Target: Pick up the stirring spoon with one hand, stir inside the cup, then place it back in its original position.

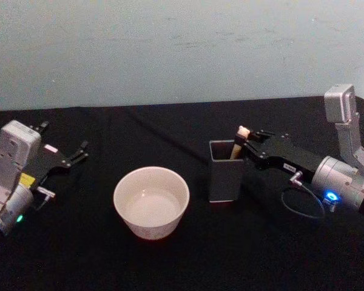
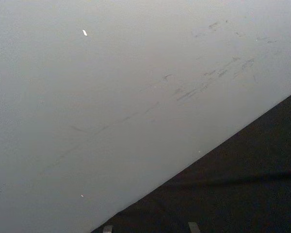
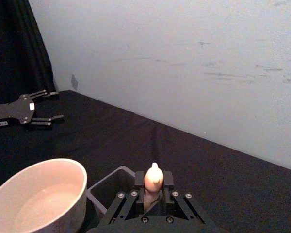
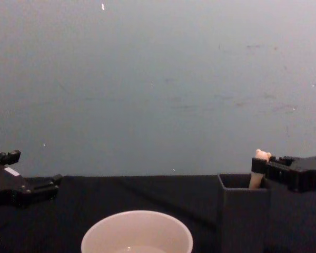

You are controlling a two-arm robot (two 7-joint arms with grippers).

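The stirring spoon (image 1: 237, 147) stands in the dark grey square holder (image 1: 225, 171), its cream bear-head top (image 4: 261, 155) poking above the rim. My right gripper (image 1: 245, 143) reaches in from the right and is shut on the spoon's handle just below the top. In the right wrist view the two black fingers (image 3: 139, 180) press against the spoon (image 3: 153, 178) on both sides, over the holder (image 3: 109, 188). The wide cream-white cup (image 1: 151, 202) sits left of the holder and looks empty. My left gripper (image 1: 65, 145) rests open at the far left, well away from the cup.
Black cloth covers the table (image 1: 188, 260), and a pale blue-grey wall (image 1: 182, 48) runs along its far edge. A black cable (image 1: 300, 209) loops beneath the right arm. A bare stretch of cloth separates the cup (image 4: 137, 234) from the holder (image 4: 242, 211).
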